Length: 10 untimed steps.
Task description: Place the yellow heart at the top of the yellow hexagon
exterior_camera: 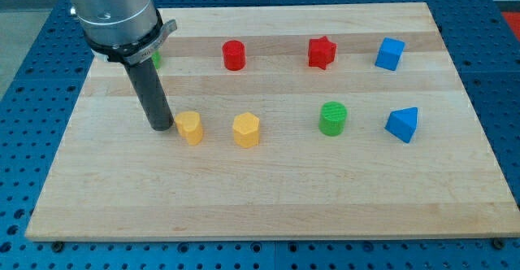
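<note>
Right now my tip (162,127) sits bare, holding nothing, just left of the yellow heart (190,128). That heart lies left of the yellow hexagon (246,130), level with it, not above.

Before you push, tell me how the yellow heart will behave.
The yellow heart looks small, rigid and squat, so it should slide, not tip. Its lobed sides may make it rotate under an off-centre push. My tip sits at its left, away from the yellow hexagon.
</note>
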Each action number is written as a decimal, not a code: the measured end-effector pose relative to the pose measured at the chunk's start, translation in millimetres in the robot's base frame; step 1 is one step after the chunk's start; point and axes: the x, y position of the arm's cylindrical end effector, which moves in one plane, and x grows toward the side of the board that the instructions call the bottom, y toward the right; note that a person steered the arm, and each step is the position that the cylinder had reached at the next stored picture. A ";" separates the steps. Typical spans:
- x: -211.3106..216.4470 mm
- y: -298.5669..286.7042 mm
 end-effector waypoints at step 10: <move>42.3 19.6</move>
